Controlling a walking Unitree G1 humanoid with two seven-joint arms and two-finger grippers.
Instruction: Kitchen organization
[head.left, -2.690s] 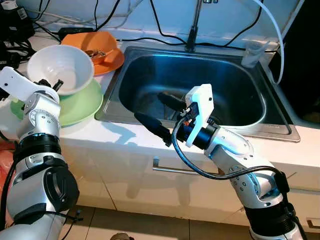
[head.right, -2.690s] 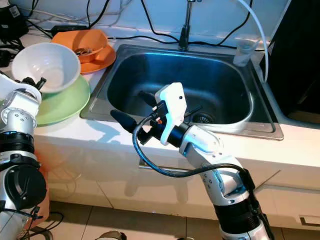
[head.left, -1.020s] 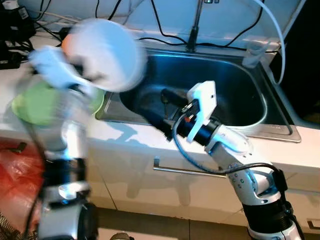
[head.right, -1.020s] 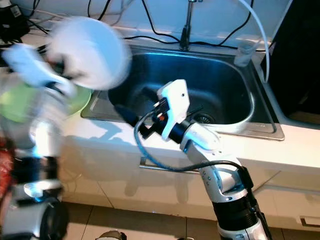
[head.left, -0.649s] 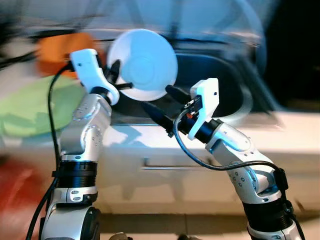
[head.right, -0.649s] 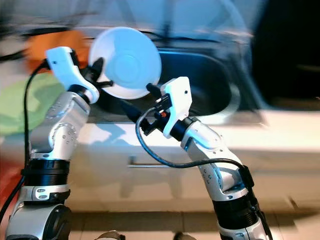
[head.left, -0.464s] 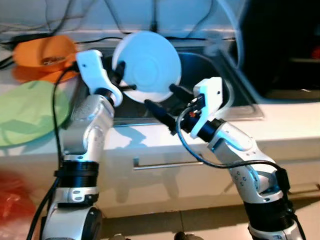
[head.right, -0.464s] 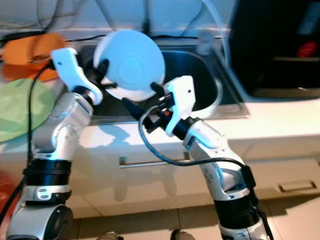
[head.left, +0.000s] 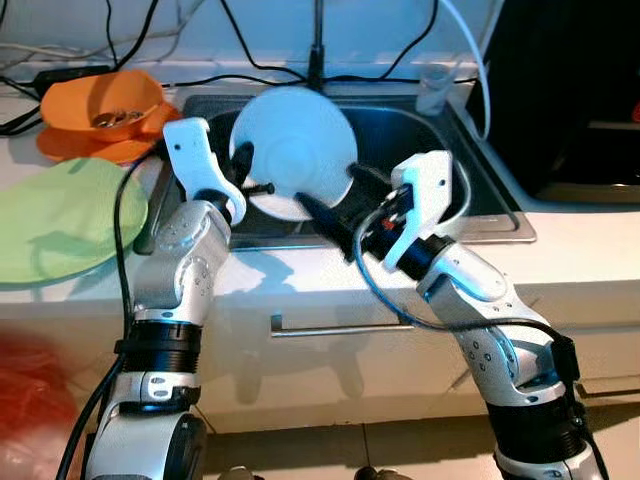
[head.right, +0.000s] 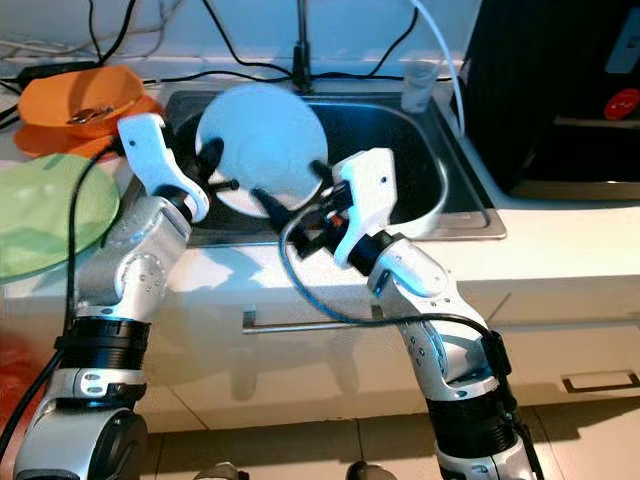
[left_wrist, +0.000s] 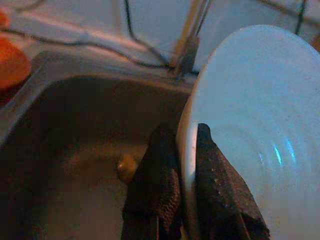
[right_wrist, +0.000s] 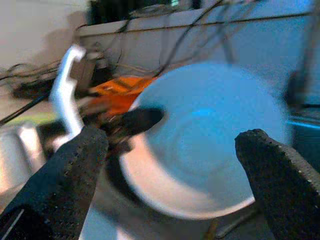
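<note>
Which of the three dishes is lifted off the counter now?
The white bowl, pinched at its rim by the left gripper. The green plate and orange dish lie on the counter.

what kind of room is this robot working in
Most likely a home kitchen: a steel sink with a tap set in a white counter, and dishes beside it, an orange bowl and a green plate. The left gripper holds a white bowl over the sink.

No readable text, label, brand, number or sign can be made out on anything in these views; every surface looks plain or too blurred.
</note>
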